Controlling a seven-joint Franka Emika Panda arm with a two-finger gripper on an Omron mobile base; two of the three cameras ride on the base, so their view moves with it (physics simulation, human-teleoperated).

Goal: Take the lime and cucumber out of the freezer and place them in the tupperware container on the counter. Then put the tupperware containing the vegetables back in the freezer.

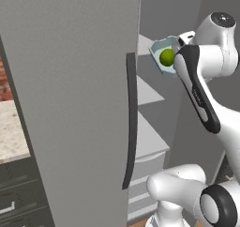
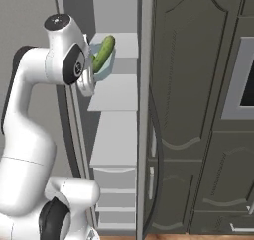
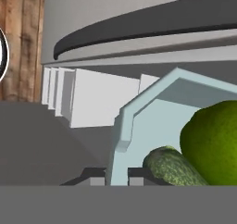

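The task looks near its end: one lime [image 1: 167, 57] and one cucumber [image 2: 103, 53] already lie together in the single tupperware container [image 3: 139, 126], and the gripper [image 3: 116, 180] is clamped on that container's rim, holding it in front of the open freezer [image 1: 70, 104] near the height of an upper shelf [image 2: 116, 92]. What seems left is to set the container down on the shelf, let go and draw the arm out; it does not rest there yet
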